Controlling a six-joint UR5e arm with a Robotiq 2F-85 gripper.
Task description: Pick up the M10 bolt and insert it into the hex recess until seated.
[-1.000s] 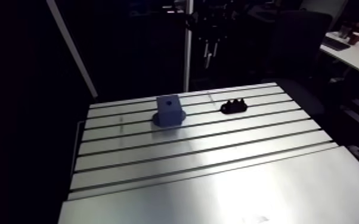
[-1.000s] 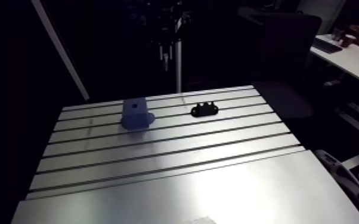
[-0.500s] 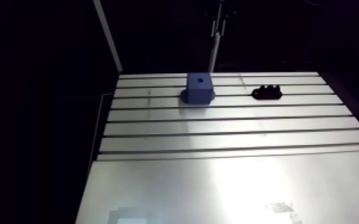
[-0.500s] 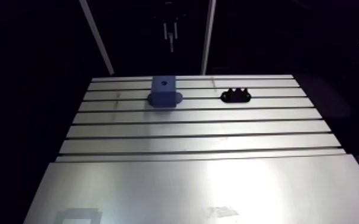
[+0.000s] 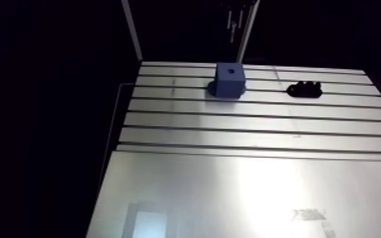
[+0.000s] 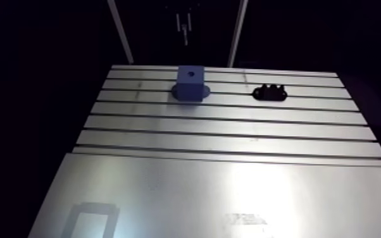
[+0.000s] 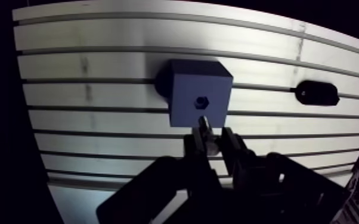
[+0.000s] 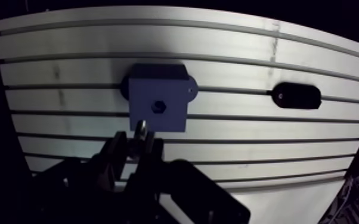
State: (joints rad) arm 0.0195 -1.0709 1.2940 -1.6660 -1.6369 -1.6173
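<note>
Slotted aluminium table [image 5: 231,136]: a long bare run of slots is shown on the camera's side in the arm view, ending in a smooth plate [image 5: 187,196]. Blue block [image 7: 185,89]: set near the table's far edge, with a hex recess [image 7: 201,102] seen in its top face. Black holder [image 7: 317,93]: laid well apart from the block, along the same slot rows. Gripper [image 7: 212,143]: jaws narrow, clamped on the bolt [image 7: 204,126], whose tip is seen against the block's near side, just short of the recess.
</note>
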